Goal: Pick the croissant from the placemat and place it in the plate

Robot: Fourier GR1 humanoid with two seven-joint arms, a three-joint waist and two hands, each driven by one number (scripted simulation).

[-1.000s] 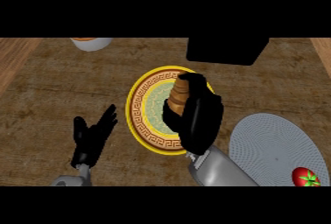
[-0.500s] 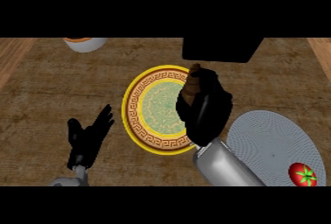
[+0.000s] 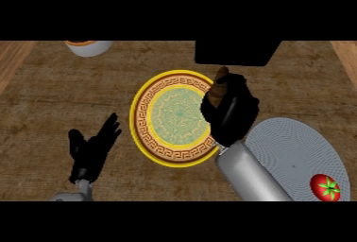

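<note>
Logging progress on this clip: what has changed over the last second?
The right hand, fingers curled round the croissant, shifted right and away from the robot, from over the middle of the plate to its right rim. Nothing was let go. The left hand, open at lower left, the placemat and the tomato stayed put.

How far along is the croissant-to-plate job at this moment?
Done: the croissant is off the placemat. In hand: the right hand curls round it over the right rim of the plate. Left: setting it down and letting go. The left hand rests open.
</note>
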